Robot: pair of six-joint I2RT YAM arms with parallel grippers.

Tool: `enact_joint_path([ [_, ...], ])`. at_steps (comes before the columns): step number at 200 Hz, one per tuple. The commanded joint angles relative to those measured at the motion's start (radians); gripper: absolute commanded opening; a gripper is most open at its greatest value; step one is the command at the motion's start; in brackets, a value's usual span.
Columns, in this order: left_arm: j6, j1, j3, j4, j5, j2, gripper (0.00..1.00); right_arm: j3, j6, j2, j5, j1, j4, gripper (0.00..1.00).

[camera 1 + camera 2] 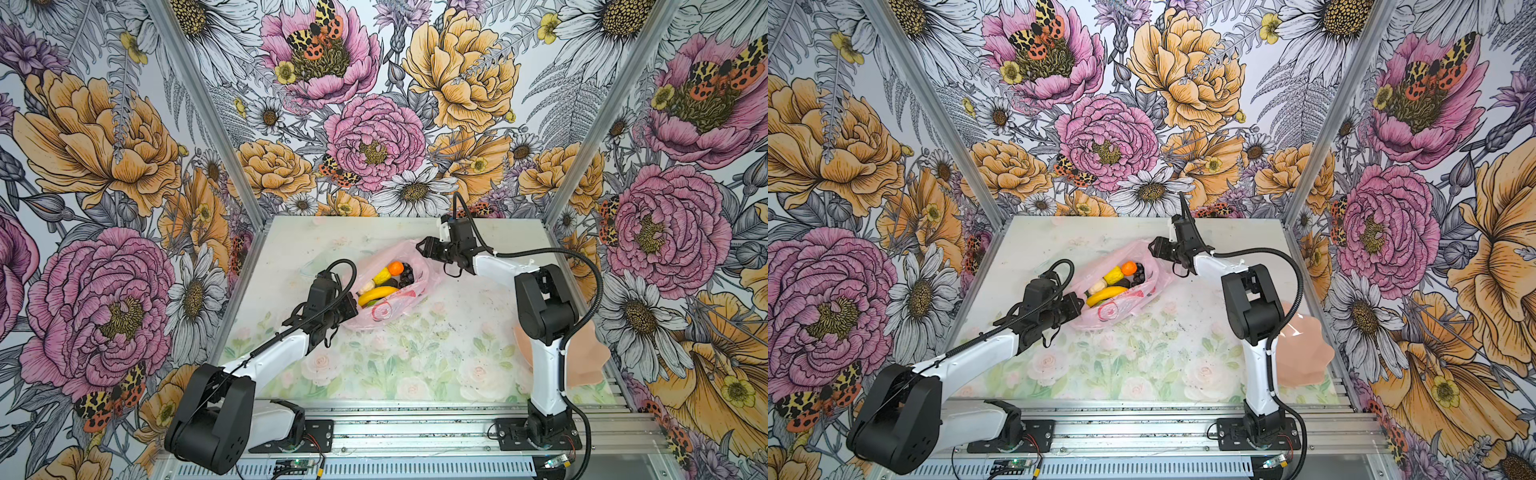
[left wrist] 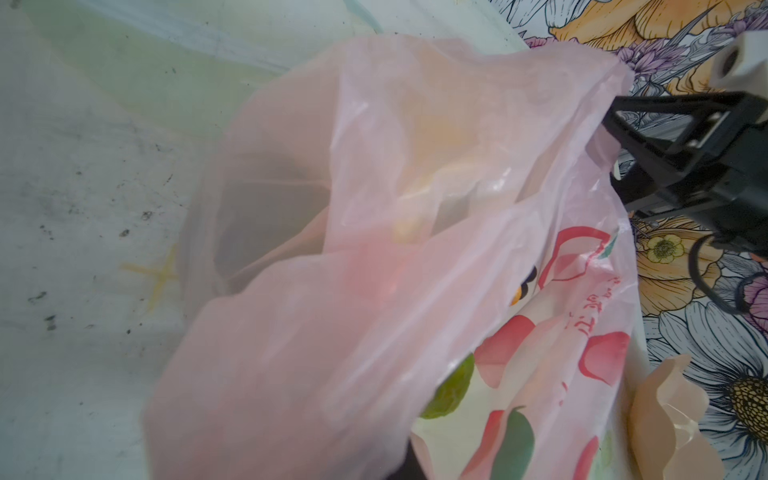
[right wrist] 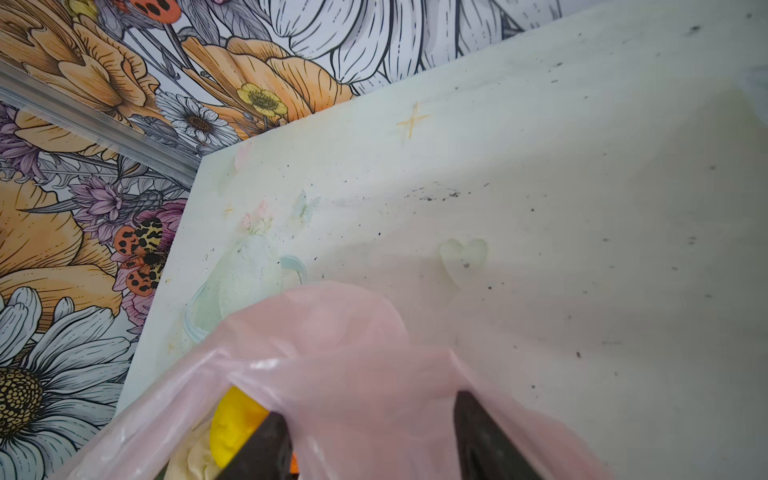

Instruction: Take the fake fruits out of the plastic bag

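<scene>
Jaws: left gripper (image 1: 350,310) pinched shut on bag (image 1: 388,312) rim at 8 o'clock, right gripper (image 1: 423,248) spread open at 2 o'clock; banana (image 1: 376,295), orange (image 1: 395,268), grapes (image 1: 409,273), citrus (image 1: 382,275), pear (image 1: 367,286) inside bag, mid-table (image 1: 415,353).

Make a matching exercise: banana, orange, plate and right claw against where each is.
1. long yellow plastic banana
2. small round orange plastic fruit
3. peach-coloured scalloped plate
4. right claw

A. in the thin pale-pink plastic bag, at its far end
B. in the bag, at its near end
C. outside the bag, at the table's right edge
D. open at the bag's far rim

Pairs: 1-B, 2-A, 3-C, 4-D
</scene>
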Motion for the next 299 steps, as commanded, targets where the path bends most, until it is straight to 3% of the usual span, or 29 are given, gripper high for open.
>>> enact_joint_path([
  [1,0.014,-0.009,0.040,-0.010,-0.073,0.021,0.00,-0.057,-0.033,-0.167,0.179,0.030,-0.061,0.79],
  [32,0.003,-0.031,0.048,0.005,-0.080,0.037,0.00,-0.154,-0.029,-0.274,0.339,0.087,-0.131,0.83],
  [64,0.011,-0.058,0.051,0.008,-0.089,0.037,0.00,-0.154,-0.033,-0.275,0.436,0.188,-0.221,0.82],
  [128,0.009,-0.079,0.011,0.001,-0.113,0.032,0.00,-0.138,-0.006,-0.185,0.562,0.281,-0.379,0.74],
  [153,0.011,-0.086,0.001,0.001,-0.111,0.038,0.00,-0.156,-0.016,-0.172,0.544,0.283,-0.393,0.72],
  [171,0.008,-0.091,-0.001,0.001,-0.110,0.044,0.00,-0.177,-0.013,-0.171,0.522,0.283,-0.390,0.61],
  [191,0.000,-0.095,-0.005,0.007,-0.113,0.055,0.00,-0.207,-0.011,-0.180,0.515,0.283,-0.381,0.32],
  [199,-0.003,-0.096,-0.007,0.008,-0.114,0.059,0.00,-0.223,-0.009,-0.186,0.520,0.283,-0.376,0.26],
  [260,-0.032,-0.093,-0.059,0.016,-0.134,0.048,0.00,-0.374,0.031,-0.229,0.508,0.243,-0.296,0.06],
  [299,-0.086,-0.071,-0.136,0.075,-0.113,0.016,0.00,-0.430,0.056,-0.227,0.502,0.235,-0.235,0.01],
])
